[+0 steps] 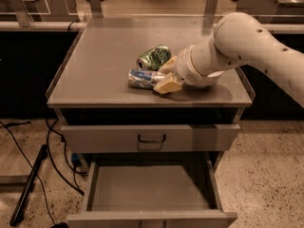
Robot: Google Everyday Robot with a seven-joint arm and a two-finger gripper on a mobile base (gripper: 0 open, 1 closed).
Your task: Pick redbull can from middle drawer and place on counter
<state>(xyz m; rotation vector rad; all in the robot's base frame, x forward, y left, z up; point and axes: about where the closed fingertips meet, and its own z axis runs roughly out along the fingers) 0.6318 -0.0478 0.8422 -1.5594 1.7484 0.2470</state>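
Sideways on counter point(95, 82), redbull can point(141, 79) lies between the gripper point(162, 76) fingers point(167, 85).

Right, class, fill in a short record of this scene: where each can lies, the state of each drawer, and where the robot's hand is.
redbull can: lying on its side on the counter, toward the front
green can: on its side just behind the redbull can
counter: holds both cans
hand: at the redbull can's right end, low over the counter
middle drawer: pulled open, no can on its floor
drawer with black handle: closed
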